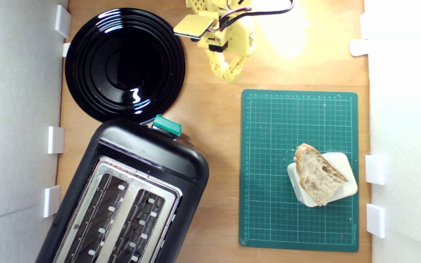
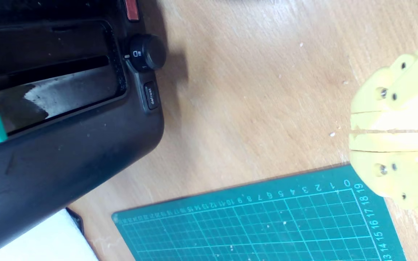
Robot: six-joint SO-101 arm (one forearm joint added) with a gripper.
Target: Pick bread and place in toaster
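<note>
The bread (image 1: 318,173), a wedge-shaped slice with holey crumb and tan crust, lies across an off-white block (image 1: 345,182) on the green cutting mat (image 1: 269,219) at the exterior view's right. The black toaster (image 1: 152,149) with its silver top, two long slots and teal lever knob (image 1: 166,125) fills the lower left of that view; its side with a dial (image 2: 147,52) shows in the wrist view. My yellow gripper (image 1: 229,76) is shut and empty near the top centre, well apart from the bread. In the wrist view its fingertips (image 2: 352,131) meet beside the mat's corner (image 2: 230,224). No bread appears in that view.
A round glossy black plate (image 1: 86,65) lies at the exterior view's upper left, touching the toaster's end. White blocks (image 1: 375,168) line the wooden table's side edges. Bare wood (image 1: 217,120) runs between toaster and mat.
</note>
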